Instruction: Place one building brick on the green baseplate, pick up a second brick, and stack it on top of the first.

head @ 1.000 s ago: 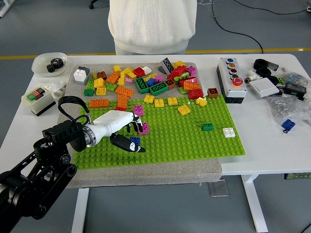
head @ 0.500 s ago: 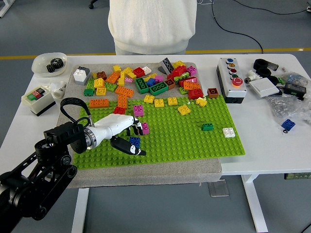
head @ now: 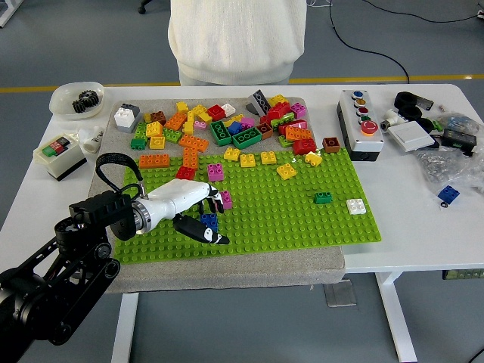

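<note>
A blue brick (head: 209, 221) sits between the left hand's open fingers on the green baseplate (head: 302, 219) near its left edge, beside a pink brick (head: 225, 200); stacking is judged outstanding.

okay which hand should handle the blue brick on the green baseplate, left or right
Left. The left hand already sits over the green baseplate, open fingers around the blue brick. No right hand is in view.

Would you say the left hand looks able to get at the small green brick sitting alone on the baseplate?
Probably yes: the left hand is on the same baseplate, and bare studs lie between it and the green brick.
</note>
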Robot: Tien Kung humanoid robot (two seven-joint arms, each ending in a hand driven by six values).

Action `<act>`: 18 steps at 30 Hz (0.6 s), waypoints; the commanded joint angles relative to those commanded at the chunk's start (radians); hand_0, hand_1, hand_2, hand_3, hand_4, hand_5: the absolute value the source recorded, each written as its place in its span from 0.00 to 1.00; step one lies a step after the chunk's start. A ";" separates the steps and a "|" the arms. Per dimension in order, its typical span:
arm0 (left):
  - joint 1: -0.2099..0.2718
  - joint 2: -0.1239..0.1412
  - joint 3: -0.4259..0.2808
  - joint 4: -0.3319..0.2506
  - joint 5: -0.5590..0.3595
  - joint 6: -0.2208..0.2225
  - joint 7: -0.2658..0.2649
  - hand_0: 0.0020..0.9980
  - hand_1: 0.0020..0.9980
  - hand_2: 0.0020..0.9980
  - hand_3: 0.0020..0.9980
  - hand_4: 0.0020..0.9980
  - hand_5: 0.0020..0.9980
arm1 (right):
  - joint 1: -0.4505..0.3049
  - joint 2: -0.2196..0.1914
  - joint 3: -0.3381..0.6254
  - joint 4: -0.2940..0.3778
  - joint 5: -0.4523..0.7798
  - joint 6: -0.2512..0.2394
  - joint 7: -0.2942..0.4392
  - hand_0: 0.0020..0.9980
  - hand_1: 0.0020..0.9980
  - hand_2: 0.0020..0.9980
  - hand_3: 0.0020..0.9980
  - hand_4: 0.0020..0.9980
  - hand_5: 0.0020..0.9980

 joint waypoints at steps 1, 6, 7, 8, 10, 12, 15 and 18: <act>0.000 0.000 -0.001 0.000 0.000 0.001 0.000 0.72 0.53 0.63 0.62 1.00 0.58 | 0.000 0.000 0.000 0.000 0.000 0.000 0.000 0.74 0.65 0.72 0.60 0.83 0.40; -0.002 -0.003 -0.011 0.002 0.000 0.021 -0.004 0.73 0.53 0.63 0.63 1.00 0.59 | -0.002 0.000 0.000 0.000 -0.002 0.001 0.000 0.74 0.65 0.72 0.60 0.83 0.40; -0.002 -0.003 -0.012 0.002 0.000 0.022 -0.004 0.73 0.53 0.63 0.63 1.00 0.59 | -0.002 0.000 0.000 0.000 -0.002 0.001 0.000 0.74 0.65 0.72 0.60 0.83 0.40; -0.001 -0.003 -0.017 -0.001 0.000 0.028 -0.004 0.73 0.53 0.63 0.63 1.00 0.59 | -0.002 0.000 -0.001 0.000 -0.002 0.000 0.000 0.74 0.65 0.72 0.60 0.83 0.40; 0.000 -0.001 -0.029 -0.015 0.000 0.029 -0.004 0.73 0.52 0.63 0.62 1.00 0.59 | -0.002 0.000 -0.001 0.000 -0.002 0.000 0.000 0.74 0.64 0.72 0.61 0.83 0.40; 0.002 0.003 -0.037 -0.027 0.000 0.021 -0.002 0.73 0.52 0.63 0.62 1.00 0.59 | -0.003 0.000 -0.001 0.000 -0.002 0.001 0.000 0.74 0.64 0.72 0.61 0.83 0.40; 0.007 0.013 -0.042 -0.046 0.000 0.012 -0.001 0.73 0.52 0.63 0.59 1.00 0.59 | -0.003 0.000 0.000 0.000 -0.003 0.000 0.000 0.74 0.65 0.72 0.61 0.83 0.40; 0.016 0.020 -0.044 -0.055 0.000 0.012 -0.004 0.73 0.52 0.63 0.59 1.00 0.59 | -0.003 0.000 0.000 0.000 -0.004 0.001 0.000 0.74 0.65 0.72 0.61 0.83 0.40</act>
